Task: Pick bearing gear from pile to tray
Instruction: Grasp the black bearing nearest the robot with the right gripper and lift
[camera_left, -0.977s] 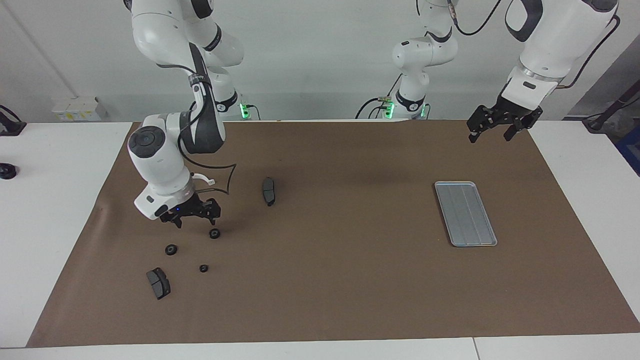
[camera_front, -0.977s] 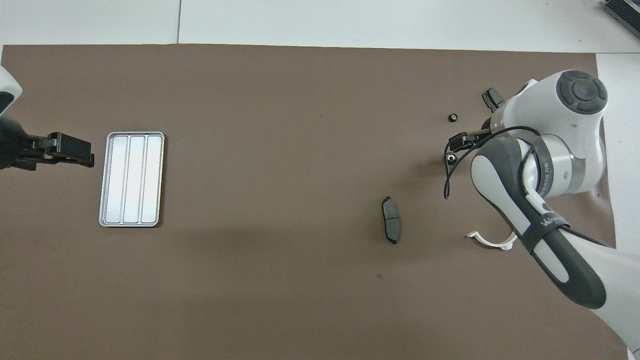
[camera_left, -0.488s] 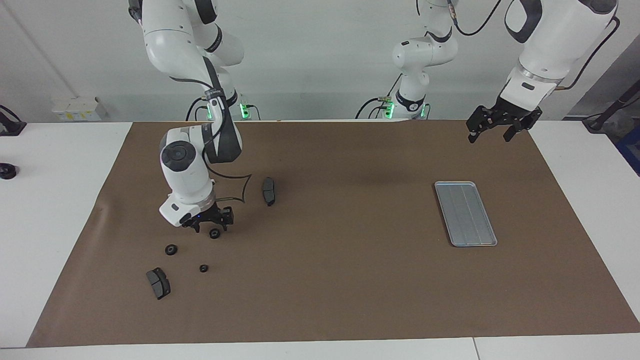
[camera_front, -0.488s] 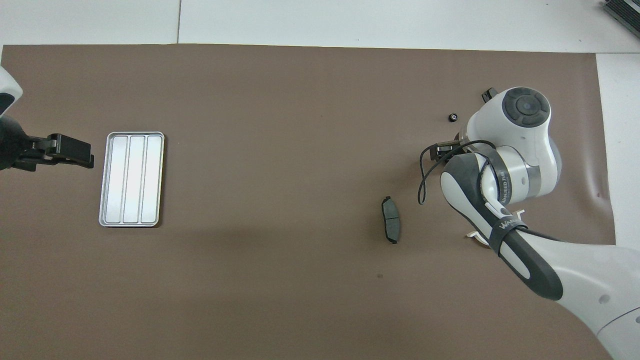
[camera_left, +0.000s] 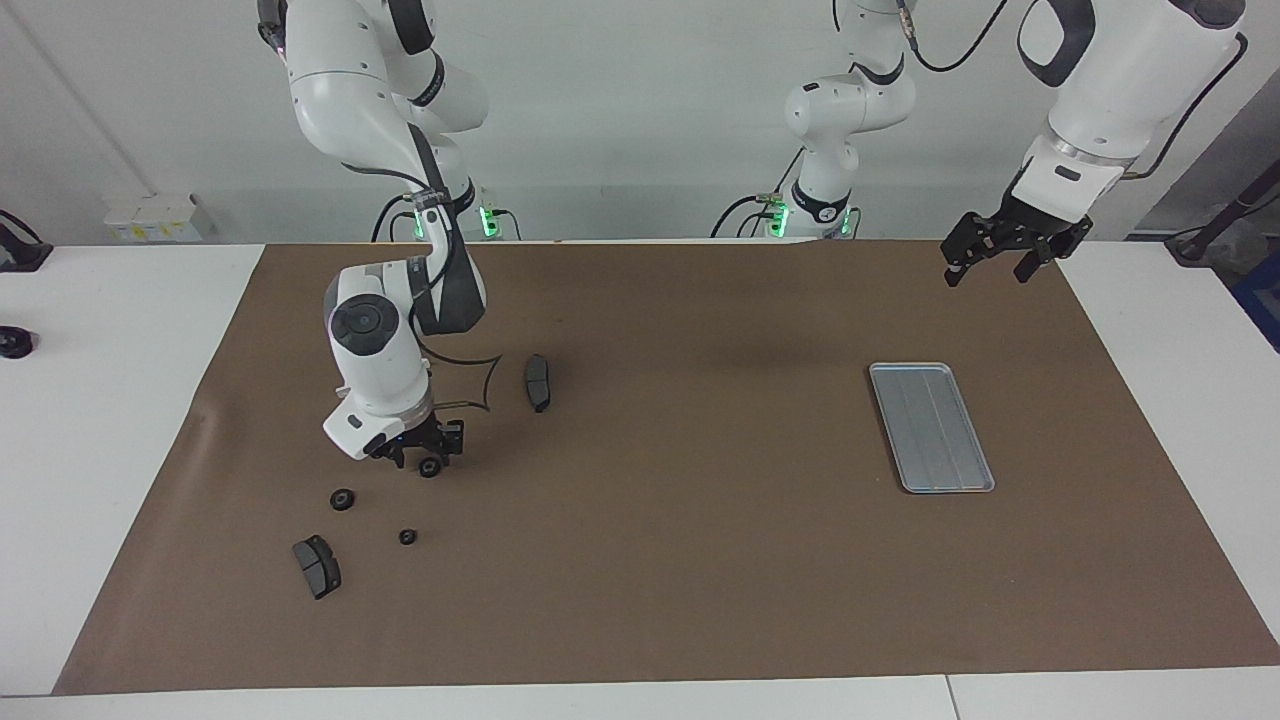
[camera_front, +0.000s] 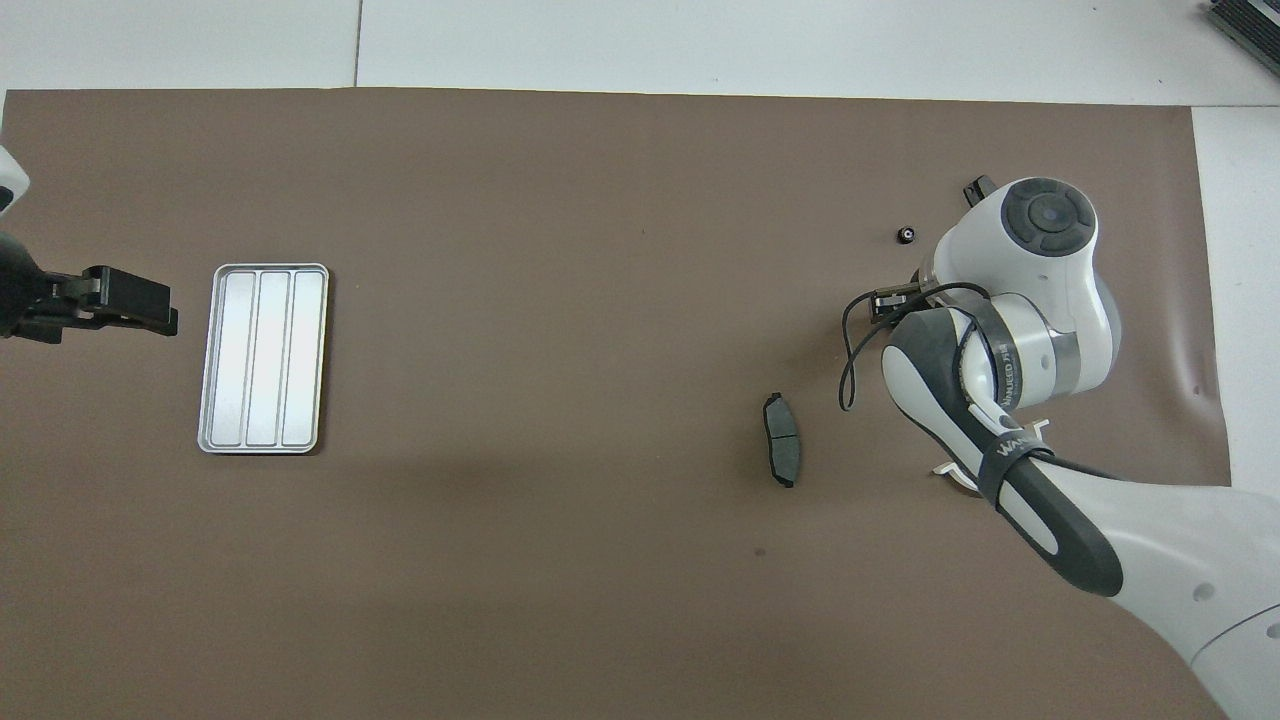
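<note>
Right pincer (camera_left: 428, 458) straddles a small black round gear (camera_left: 430, 467) with a pale centre; grip unclear.

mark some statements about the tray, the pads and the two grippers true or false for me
1. The tray has nothing in it. True.
2. The right gripper is down at a small black round piece. True.
3. The left gripper is over the pile. False: it hangs open near the tray's end of the brown mat, waiting.
4. Both dark pads lie side by side. False: one pad lies nearer the robots, the other pad farther.
5. A round piece sits on the tray. False: all lie on the mat.
</note>
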